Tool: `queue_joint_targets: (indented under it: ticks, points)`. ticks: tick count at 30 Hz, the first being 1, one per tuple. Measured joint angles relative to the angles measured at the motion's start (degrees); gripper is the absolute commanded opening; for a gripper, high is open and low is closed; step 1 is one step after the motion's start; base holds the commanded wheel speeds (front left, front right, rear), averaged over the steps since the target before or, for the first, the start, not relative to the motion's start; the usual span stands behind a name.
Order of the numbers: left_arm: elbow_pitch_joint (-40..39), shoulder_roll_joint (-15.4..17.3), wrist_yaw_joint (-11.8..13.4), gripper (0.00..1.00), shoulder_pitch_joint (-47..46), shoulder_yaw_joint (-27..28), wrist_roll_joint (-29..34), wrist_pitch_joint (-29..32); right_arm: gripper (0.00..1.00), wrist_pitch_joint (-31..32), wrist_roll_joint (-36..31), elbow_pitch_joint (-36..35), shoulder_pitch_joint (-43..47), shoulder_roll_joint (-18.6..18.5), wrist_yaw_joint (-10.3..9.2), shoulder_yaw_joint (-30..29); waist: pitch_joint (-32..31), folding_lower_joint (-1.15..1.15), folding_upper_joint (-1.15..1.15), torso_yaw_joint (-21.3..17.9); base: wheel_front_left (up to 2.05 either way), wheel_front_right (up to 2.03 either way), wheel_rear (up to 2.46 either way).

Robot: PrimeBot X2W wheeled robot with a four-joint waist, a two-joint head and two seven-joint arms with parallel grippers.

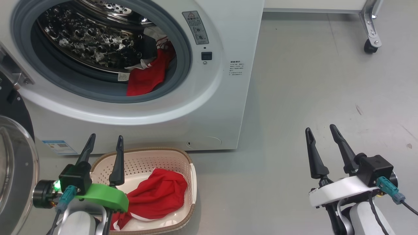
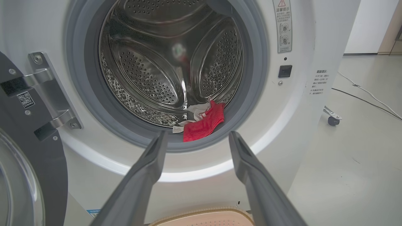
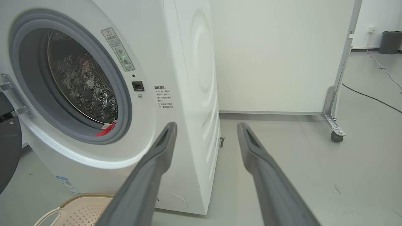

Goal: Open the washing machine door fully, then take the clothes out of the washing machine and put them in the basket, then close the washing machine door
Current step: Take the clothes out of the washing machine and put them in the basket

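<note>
The white washing machine (image 1: 215,107) stands with its door (image 1: 14,169) swung wide open at the left. Red and white clothes (image 1: 148,73) lie at the drum's lower right, over the grey gasket; the same clothes (image 2: 205,121) show in the left wrist view and as a red sliver (image 3: 106,129) in the right wrist view. Another red garment (image 1: 156,195) lies in the cream basket (image 1: 192,173) on the floor before the machine. My left gripper (image 1: 105,143) hovers open and empty over the basket's left side. My right gripper (image 1: 320,130) is open and empty over bare floor, right of the machine.
A white panel on a metal foot with a caster (image 1: 370,45) stands at the back right. Cables (image 3: 377,97) run across the grey floor. A dark bin (image 3: 390,41) stands far back. The door hinge (image 2: 47,91) juts out left of the porthole.
</note>
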Motion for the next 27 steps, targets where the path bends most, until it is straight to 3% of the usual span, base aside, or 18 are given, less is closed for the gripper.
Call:
queue_joint_targets:
  ticks: [20,27]
  points:
    - [-0.41,-0.16,0.23,1.0,-0.35,2.88,-6.0,0.27,1.0,0.0,-0.52,-1.87,-0.05,0.0,0.0,0.16,4.43,0.0,0.0,-0.72,0.0,0.0,0.0]
    - [-1.63,0.29,0.22,1.0,-7.36,4.57,-7.24,2.86,1.0,0.0,-1.01,-2.71,-0.53,0.01,0.0,1.24,8.82,0.0,0.0,-1.51,0.0,0.0,0.0]
